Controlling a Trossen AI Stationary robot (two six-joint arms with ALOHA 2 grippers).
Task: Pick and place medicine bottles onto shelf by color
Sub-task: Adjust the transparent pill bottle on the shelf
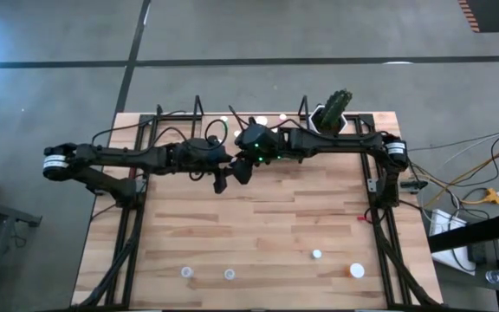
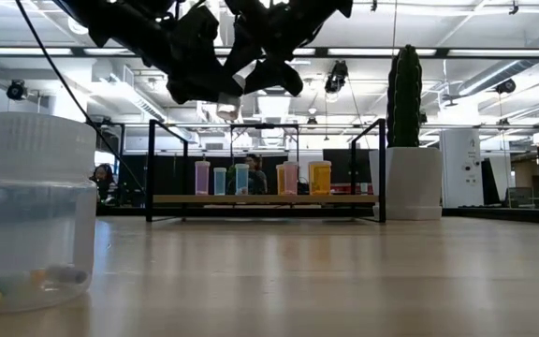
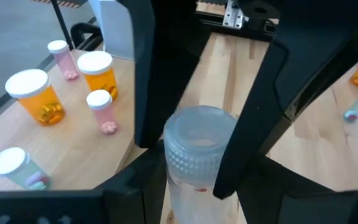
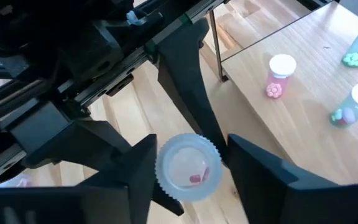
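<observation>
A small clear medicine bottle (image 3: 194, 155) with a ribbed white cap and red pills inside hangs in the air between both grippers, just near of the shelf (image 2: 265, 199). My right gripper (image 1: 243, 171) is closing on it from above. My left gripper (image 1: 222, 180) holds the bottle between its fingers. Several bottles stand upright on the shelf board: orange (image 3: 39, 96), pinkish (image 3: 103, 109) and greenish (image 4: 353, 102). Several more stand on the table near its near edge (image 1: 317, 254). My right gripper is closing its two fingers (image 3: 148, 87) around the bottle, coming from above and pointing down. The bottle is upright, lifted clear of the table, its body hanging below the fingers.
A white pot with a cactus (image 1: 332, 117) stands at the shelf's right end. One clear bottle (image 2: 31, 211) stands very close to the low camera. The shelf's black wire uprights (image 2: 382, 168) rise at both ends. Bare wood lies between the arms and the near bottles.
</observation>
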